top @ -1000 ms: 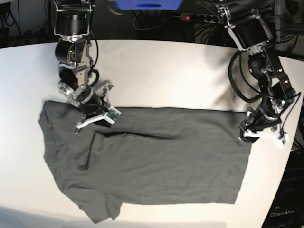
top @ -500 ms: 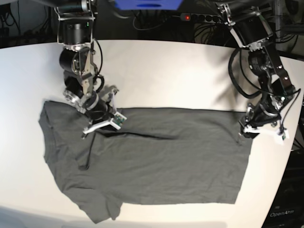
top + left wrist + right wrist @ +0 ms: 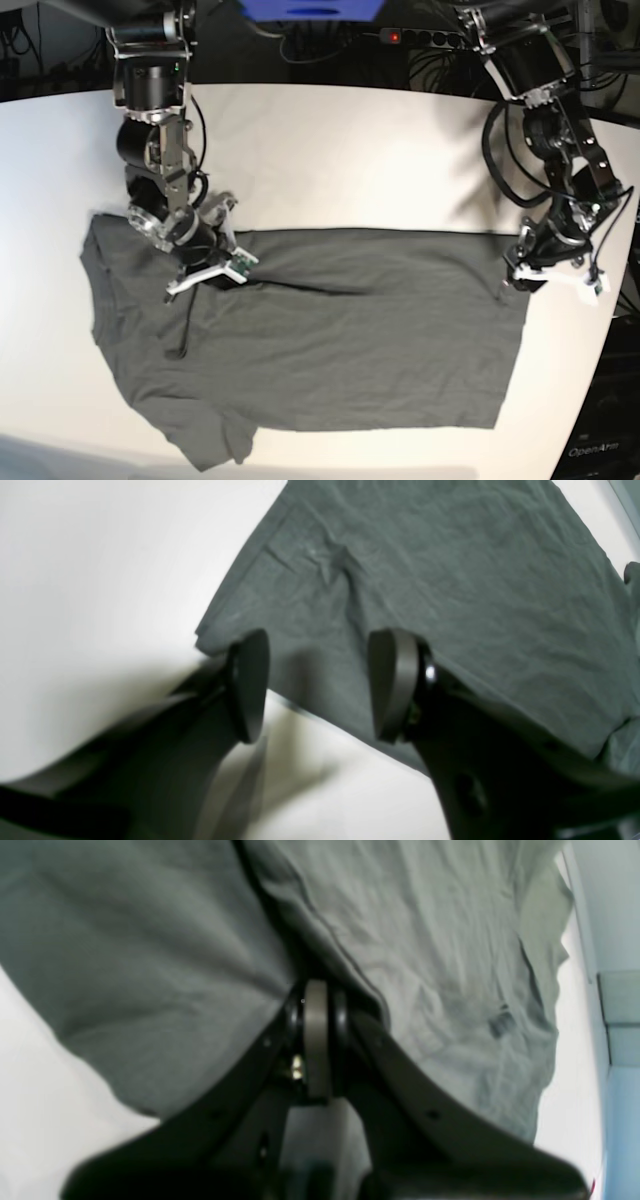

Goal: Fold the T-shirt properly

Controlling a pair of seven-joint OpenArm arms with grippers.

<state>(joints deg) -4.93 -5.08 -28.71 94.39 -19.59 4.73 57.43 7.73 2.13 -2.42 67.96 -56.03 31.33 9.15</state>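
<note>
So right now I'm watching the T-shirt (image 3: 320, 330) lying spread on the white table (image 3: 330, 150), already folded lengthwise with a sleeve sticking out at the near left. My right gripper (image 3: 315, 1005) is pressed together, and it looks like it's pinching the cloth up by the shoulder; over the last second it's been dragging that bit around, first toward the middle and now back a little, so the crease there is shifting. My left gripper (image 3: 320, 685) is hanging spread over the hem corner, not gripping anything. I'm guessing the next fold isn't starting until that side grabs too.
</note>
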